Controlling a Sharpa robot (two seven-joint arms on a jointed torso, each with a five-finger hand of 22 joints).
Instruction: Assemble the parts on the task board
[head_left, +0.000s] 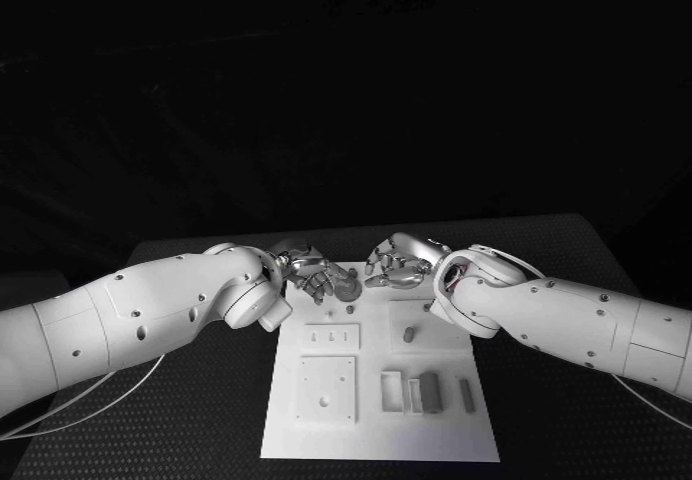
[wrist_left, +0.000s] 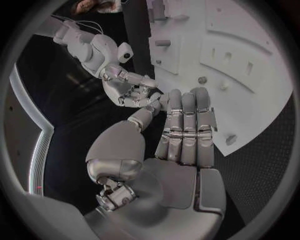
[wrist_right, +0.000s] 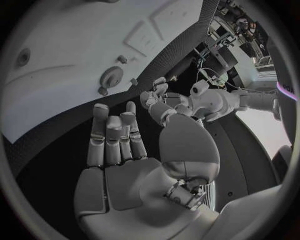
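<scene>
The left robot hand (head_left: 310, 272) hovers at the far left corner of the board (head_left: 378, 440), palm turned inward, fingers nearly closed; in the left wrist view its fingers (wrist_left: 187, 125) lie straight, side by side, with the thumb's tip close to them. Just beside its fingertips a round gear (head_left: 346, 288) lies on the board's far edge; whether the hand touches it cannot be told.

The board is a white plate lying lengthwise on the black table (head_left: 577, 420). Behind its middle, on the left, sits a raised plate with three slots (head_left: 330, 338), and nearer the camera a larger square plate (head_left: 326, 389) with a small hole. On the right half a short peg (head_left: 410, 334) stands in the board. Further toward the camera two pale upright frames (head_left: 401, 392) stand side by side, a dark block (head_left: 430, 392) just beside them and a thin grey bar (head_left: 466, 395) a little apart to the right.

The right robot hand (head_left: 397, 262) hovers over the far right edge of the board, facing the left one, fingers spread and empty; its wrist view shows the fingers (wrist_right: 112, 140) extended above the table edge, with the gear (wrist_right: 113, 77) lying free on the board beyond.
</scene>
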